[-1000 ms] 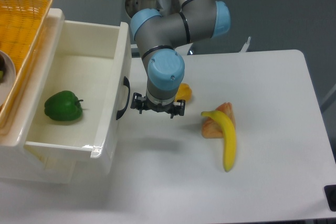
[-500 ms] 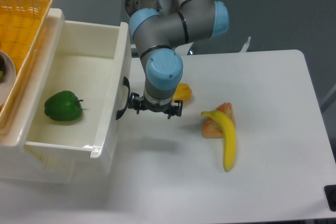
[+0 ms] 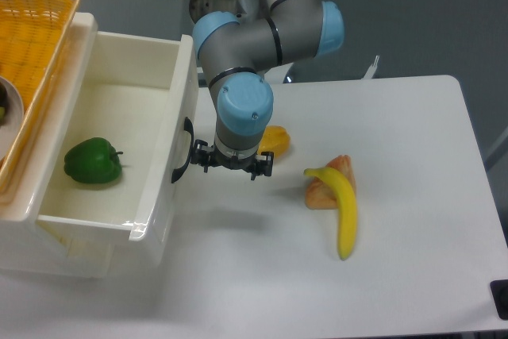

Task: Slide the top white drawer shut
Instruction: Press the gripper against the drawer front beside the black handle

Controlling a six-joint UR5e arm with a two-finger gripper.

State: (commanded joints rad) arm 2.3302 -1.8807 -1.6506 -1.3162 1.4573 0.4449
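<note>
1. Camera view: your fingers (image 3: 232, 167) hang apart, clamped on nothing.
2. The top white drawer (image 3: 171, 160), pulled open, lies just left of them, handle nearest; push leftward.

A: What crowds the gripper (image 3: 232, 166)?

B: On one side the top white drawer (image 3: 127, 220) stands pulled out, its black handle (image 3: 183, 151) just beside the fingers. Behind, an orange item (image 3: 275, 140) is half hidden by the wrist.

A: And the other side?

B: The banana (image 3: 342, 205) and a tan object (image 3: 324, 190) lie apart from the gripper, with bare table (image 3: 413, 156) beyond them.
</note>
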